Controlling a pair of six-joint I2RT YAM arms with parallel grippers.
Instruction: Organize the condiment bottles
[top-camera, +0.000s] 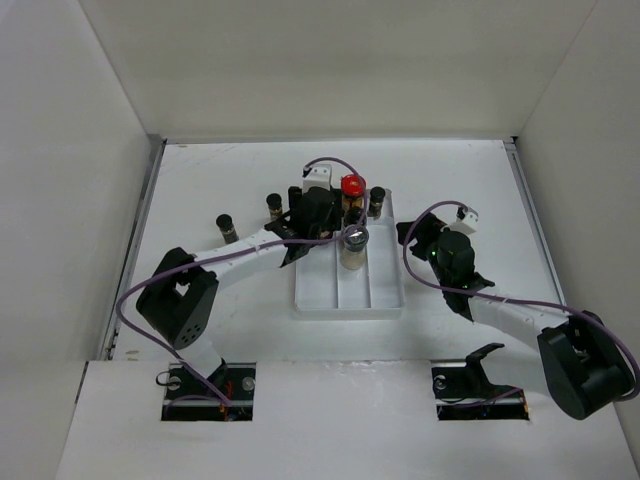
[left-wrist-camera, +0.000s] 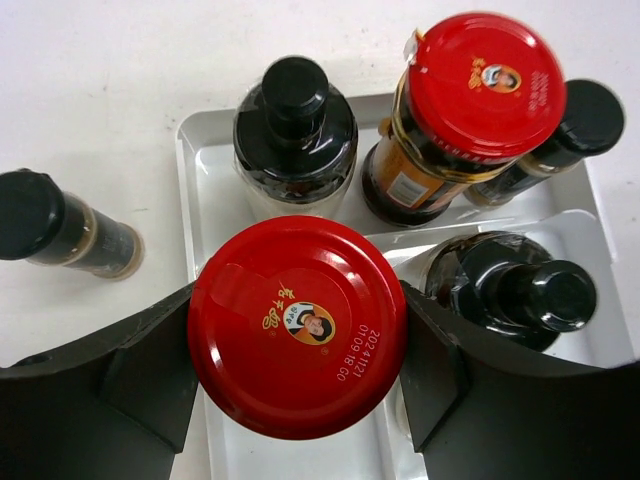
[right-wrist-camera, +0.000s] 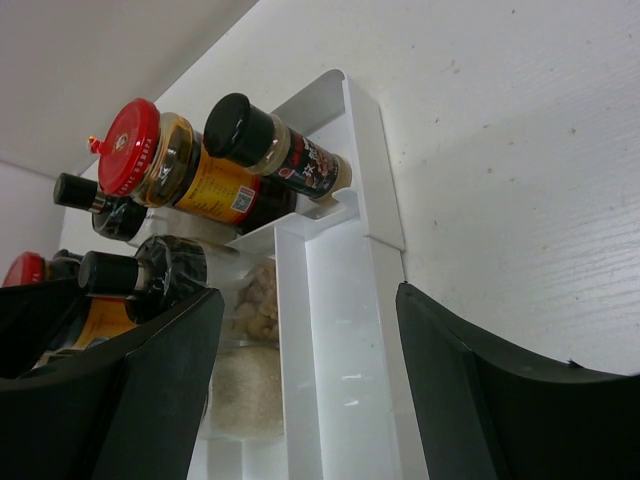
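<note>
Condiment bottles: crowding the far end of the white divided plastic tray (top-camera: 348, 300), with a few standing out on the white table (top-camera: 200, 180).
Left gripper (left-wrist-camera: 297, 300): pressing both black fingers (left-wrist-camera: 150, 380) against the brown jar with the round red lid (left-wrist-camera: 297, 325), gripping it by the lid's sides.
Held jar: sitting over the tray's left side; whether it's touching the floor, I cannot tell.
Just beyond: a squat dark bottle with a black knob cap (left-wrist-camera: 295, 130) is standing in the tray's far left corner, with a second red-lidded brown jar (left-wrist-camera: 480, 95) beside it.
Right of the grip: another dark black-capped bottle (left-wrist-camera: 520, 290) is standing in the tray.
Out left: a slim dark black-capped shaker (left-wrist-camera: 60, 225) is standing on the table, apart from the tray.
Right gripper (right-wrist-camera: 310, 330): hanging wide open, gripping nothing, hovering beside the tray's right wall.
</note>
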